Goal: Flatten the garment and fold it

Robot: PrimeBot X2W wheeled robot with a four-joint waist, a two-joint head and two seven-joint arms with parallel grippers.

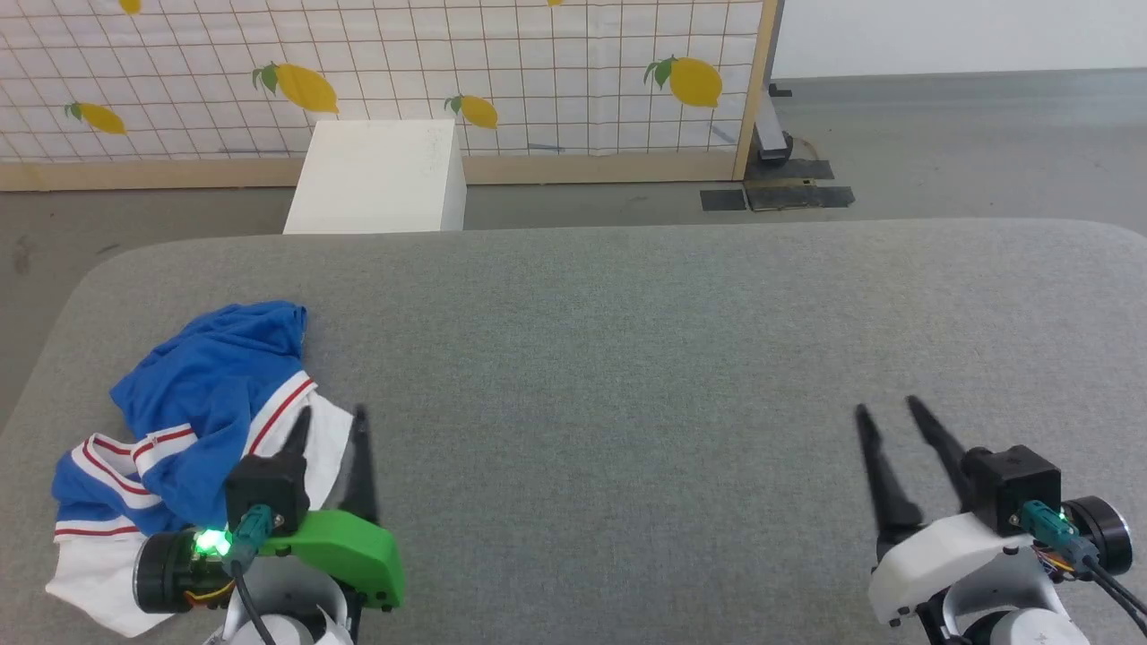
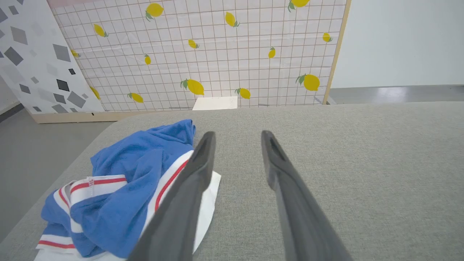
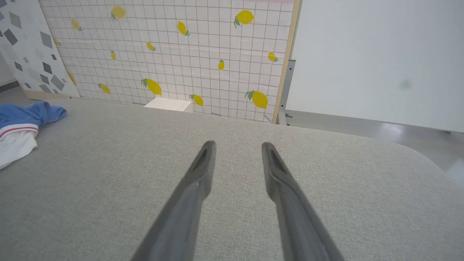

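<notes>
At the left end of the surface (image 1: pixel 627 358) the garment (image 1: pixel 197 403) lies crumpled; the left claw (image 1: pixel 332 414) hangs spread at its edge, probably to grab it, the right claw (image 1: pixel 887 406) spread, empty, well apart.

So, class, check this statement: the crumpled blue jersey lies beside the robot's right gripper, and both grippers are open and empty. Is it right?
Wrong in one respect: the crumpled blue jersey lies beside the left gripper, not the right gripper, as the head view shows. Both grippers are open and empty.
</notes>
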